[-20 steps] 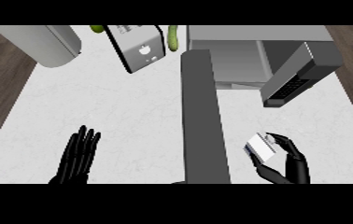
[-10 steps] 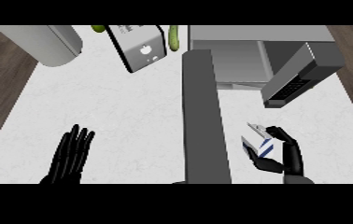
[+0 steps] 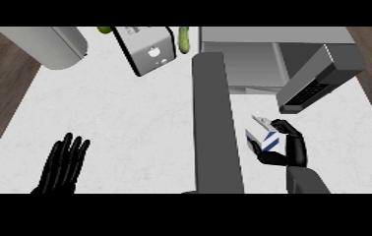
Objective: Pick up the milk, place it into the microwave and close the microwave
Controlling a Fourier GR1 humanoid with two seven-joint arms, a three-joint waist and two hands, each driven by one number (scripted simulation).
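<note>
Our right hand (image 3: 295,149) comes in over the counter's (image 3: 131,112) lower right edge, forearm upright, fingers curled round the milk (image 3: 263,140). The carton tilts just right of the microwave's open door (image 3: 218,122), well short of the microwave (image 3: 240,58) at the far edge. Our left hand (image 3: 64,163) rests open at the lower left corner.

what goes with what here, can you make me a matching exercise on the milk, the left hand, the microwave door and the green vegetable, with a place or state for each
Things:
1. milk
2. left hand
3. microwave door
4. green vegetable

Places or states:
a. open, fingers up, at the view's lower left
b. at the view's top, just right of the white slab
c. held in the curled fingers of the right hand
d. standing open, down the middle of the view

Pairs: 1-c, 2-a, 3-d, 4-b
</note>
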